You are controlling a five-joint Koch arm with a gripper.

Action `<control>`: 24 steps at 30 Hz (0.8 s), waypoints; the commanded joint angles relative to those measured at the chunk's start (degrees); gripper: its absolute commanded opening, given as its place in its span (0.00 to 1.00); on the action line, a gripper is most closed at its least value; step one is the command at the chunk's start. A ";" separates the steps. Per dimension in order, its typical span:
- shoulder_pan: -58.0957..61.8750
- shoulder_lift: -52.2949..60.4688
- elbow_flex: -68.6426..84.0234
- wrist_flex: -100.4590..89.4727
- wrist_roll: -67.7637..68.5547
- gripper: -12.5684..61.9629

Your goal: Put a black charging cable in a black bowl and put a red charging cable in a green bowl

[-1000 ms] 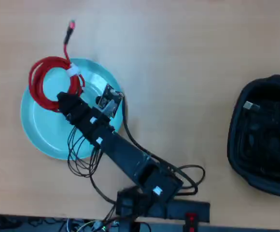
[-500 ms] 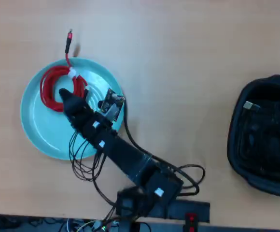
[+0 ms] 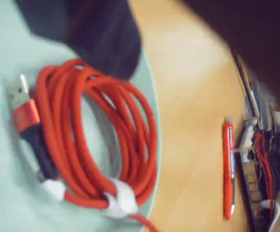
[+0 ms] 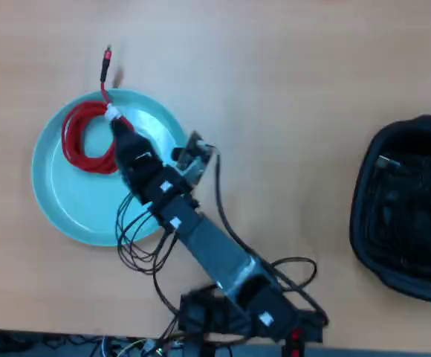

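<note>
The red charging cable [image 3: 96, 145] lies coiled in the green bowl [image 3: 5, 183], bound by a white tie. In the overhead view the coil [image 4: 82, 137] sits in the left half of the green bowl [image 4: 74, 208], with its loose plug end trailing over the far rim onto the table. My gripper [image 4: 117, 128] hangs over the coil's right side near the tie. In the wrist view two dark blurred jaws show, and the gripper [image 3: 116, 67] hangs just above the coil. The black bowl [image 4: 364, 216] stands at the far right. The black charging cable [image 4: 384, 161] lies inside it, its silver plug showing.
A red pen [image 3: 228, 169] lies on the wooden table right of the green bowl in the wrist view. Wires and clutter [image 3: 270, 159] line the table's edge there. My own loose black wires [image 4: 137, 245] hang over the green bowl's near rim.
</note>
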 commanded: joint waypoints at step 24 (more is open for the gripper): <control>40.52 18.90 23.29 8.09 -25.93 0.66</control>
